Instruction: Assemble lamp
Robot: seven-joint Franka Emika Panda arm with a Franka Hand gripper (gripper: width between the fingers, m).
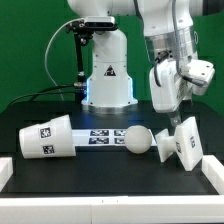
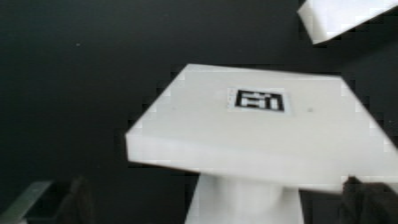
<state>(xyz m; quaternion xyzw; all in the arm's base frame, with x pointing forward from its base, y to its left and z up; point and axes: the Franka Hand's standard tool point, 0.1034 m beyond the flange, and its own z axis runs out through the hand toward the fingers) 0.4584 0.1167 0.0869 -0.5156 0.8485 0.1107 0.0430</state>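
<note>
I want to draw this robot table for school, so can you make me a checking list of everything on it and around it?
Surface: black table, white rim in front.
Job's things: shade on its side; bulb lying by the marker board; base tilted under the end effector.
Clutter: only the marker board.
Grippers: end effector at the base; open.
Cables: black cables behind the table.
Surroundings: green backdrop, white pedestal.

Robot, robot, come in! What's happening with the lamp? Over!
Hand open, just above the base. Base tilted; bulb and shade lying loose, nothing joined. Nothing in the way.
</note>
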